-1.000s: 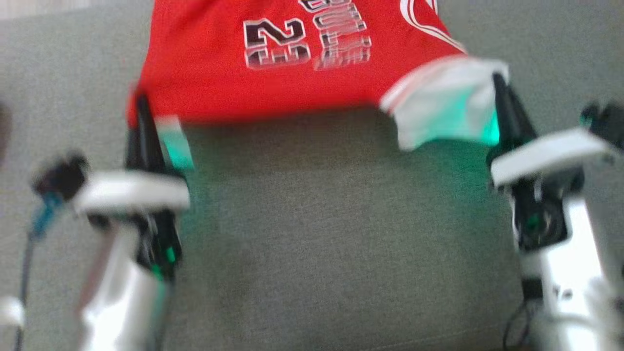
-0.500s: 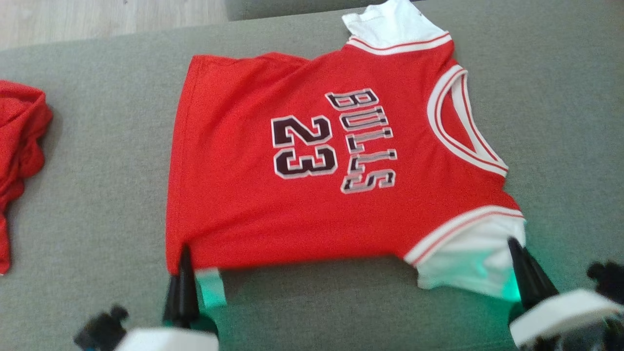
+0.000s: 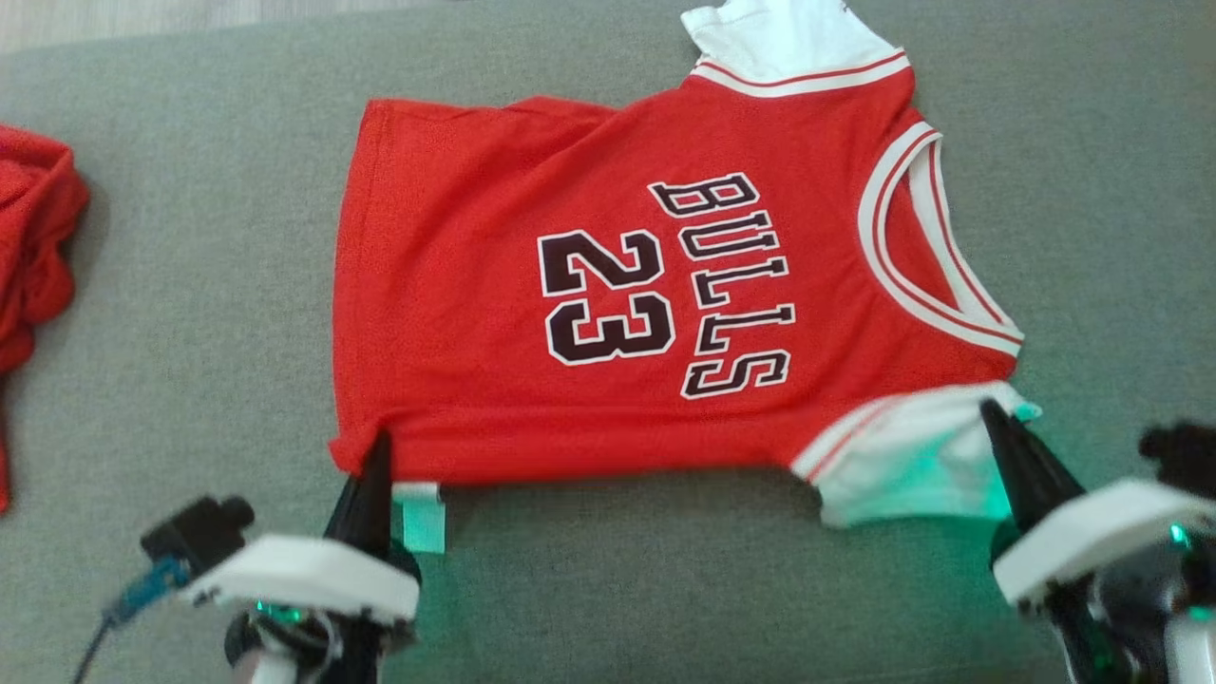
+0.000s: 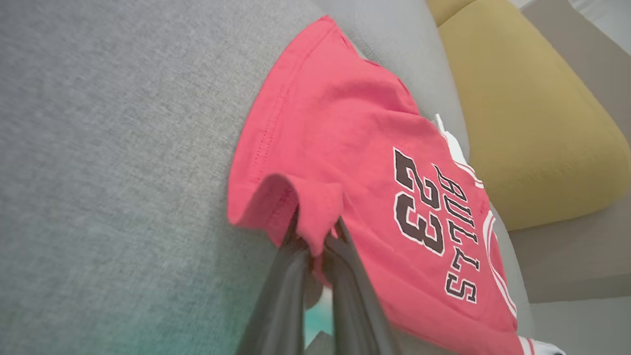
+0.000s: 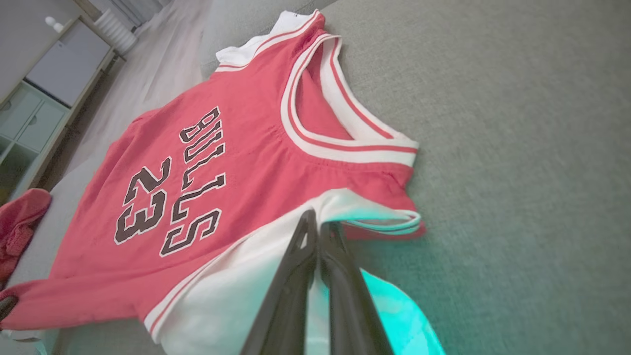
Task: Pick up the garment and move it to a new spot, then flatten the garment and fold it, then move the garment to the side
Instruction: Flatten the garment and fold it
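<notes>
Flattening step: the red short-sleeved "BULLS 23" jersey (image 3: pixel 608 285) lies face-up on the grey upholstered seat (image 3: pixel 190 313), both pincers gripping its near edge.

The left pincer (image 3: pixel 372 465) is closed on the near hem corner. The right pincer (image 3: pixel 999 432) is closed, seemingly on the white sleeve. Next, I judge: carry the edge forward over the jersey's front, release, then fold. The left wrist view shows the hem bunched at the fingers and a mustard-yellow cushion (image 4: pixel 522 108); the head view shows a crumpled red cloth (image 3: pixel 33 237) well apart.
</notes>
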Available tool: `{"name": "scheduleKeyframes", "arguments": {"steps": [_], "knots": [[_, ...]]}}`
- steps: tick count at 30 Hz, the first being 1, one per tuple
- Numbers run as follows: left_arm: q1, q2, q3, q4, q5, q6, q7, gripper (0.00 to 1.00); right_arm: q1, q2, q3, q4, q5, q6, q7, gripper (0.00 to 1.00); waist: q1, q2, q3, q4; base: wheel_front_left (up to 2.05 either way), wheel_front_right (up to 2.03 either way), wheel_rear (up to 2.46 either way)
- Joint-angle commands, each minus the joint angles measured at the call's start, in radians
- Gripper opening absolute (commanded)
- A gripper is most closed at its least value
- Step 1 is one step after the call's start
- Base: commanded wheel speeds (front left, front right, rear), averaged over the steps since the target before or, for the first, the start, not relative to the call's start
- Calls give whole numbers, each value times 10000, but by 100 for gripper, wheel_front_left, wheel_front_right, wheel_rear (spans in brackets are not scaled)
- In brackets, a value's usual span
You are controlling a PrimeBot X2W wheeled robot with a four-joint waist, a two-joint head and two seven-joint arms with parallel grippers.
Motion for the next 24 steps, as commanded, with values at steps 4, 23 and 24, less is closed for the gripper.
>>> {"name": "scheduleKeyframes", "arguments": {"steps": [4, 23, 24], "knots": [[-1139, 272, 600, -544, -527, 917, 1287, 0, -1275, -204, 389, -311, -292, 75, 1250, 0, -1, -1, 282, 9, 0, 0, 0], [-3276, 707, 866, -540, -1293, 2837, 3851, 30, -4631, -486, 270, 1174, 780, 75, 3663, 100, -1, -1, 1229, 32, 0, 0, 0], [-3352, 701, 946, -498, -1332, 2932, 3876, 46, -4791, -410, 74, 1269, 943, 75, 3650, 100, -1, -1, 1262, 20, 0, 0, 0]]}}
